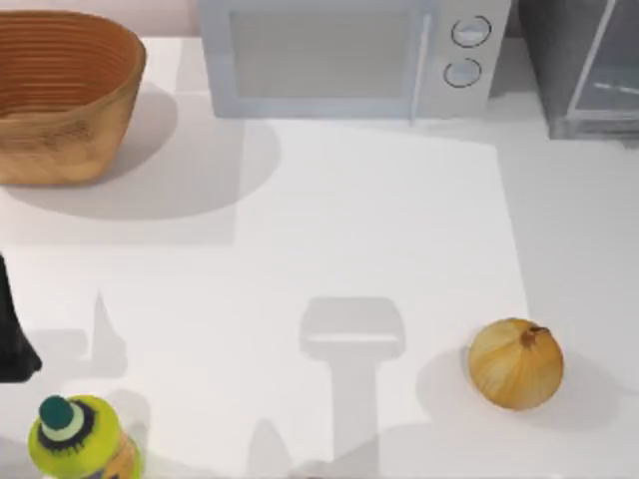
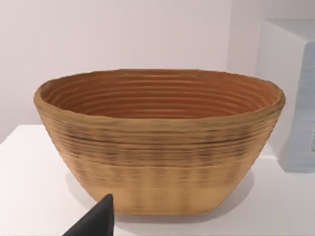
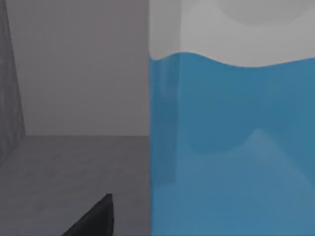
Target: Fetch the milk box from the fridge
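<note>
My right claw (image 3: 93,219) sits close against the small milk box (image 3: 231,147), blue-sided with a white top; I cannot tell how wide its fingers stand. The carton stands upright, long axis vertical, white top uppermost, on the grey floor inside the dark grey fridge (image 1: 584,70) at the counter's (image 1: 379,230) far right corner. My left claw (image 2: 96,221) faces the ribbed woven brown basket (image 1: 60,95), which holds nothing, at the far left; its spread I cannot tell either. A light grey microwave (image 1: 339,55) stands between basket and fridge.
</note>
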Available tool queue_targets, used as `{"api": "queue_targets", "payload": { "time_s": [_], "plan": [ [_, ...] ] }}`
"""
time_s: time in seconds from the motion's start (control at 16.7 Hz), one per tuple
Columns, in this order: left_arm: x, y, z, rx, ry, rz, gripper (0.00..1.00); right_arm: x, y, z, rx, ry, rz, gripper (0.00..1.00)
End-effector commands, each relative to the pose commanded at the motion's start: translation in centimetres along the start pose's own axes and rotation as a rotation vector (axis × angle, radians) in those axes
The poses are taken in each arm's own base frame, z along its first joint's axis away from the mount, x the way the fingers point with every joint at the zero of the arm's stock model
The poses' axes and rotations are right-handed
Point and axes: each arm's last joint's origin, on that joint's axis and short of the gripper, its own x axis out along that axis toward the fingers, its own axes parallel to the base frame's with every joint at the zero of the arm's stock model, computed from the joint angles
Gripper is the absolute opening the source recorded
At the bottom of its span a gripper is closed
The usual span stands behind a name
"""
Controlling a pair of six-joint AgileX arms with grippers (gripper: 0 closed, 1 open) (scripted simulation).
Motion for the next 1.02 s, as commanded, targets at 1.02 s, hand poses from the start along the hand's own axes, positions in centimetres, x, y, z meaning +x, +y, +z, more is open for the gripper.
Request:
{"api": "queue_targets", "payload": {
  "time_s": [1.02],
  "plan": [
    [0.0,0.0,0.0,0.0,0.0,0.0,1.0,6.0,0.2,-0.1,0.0,0.002,0.002,0.7]
  ]
}}
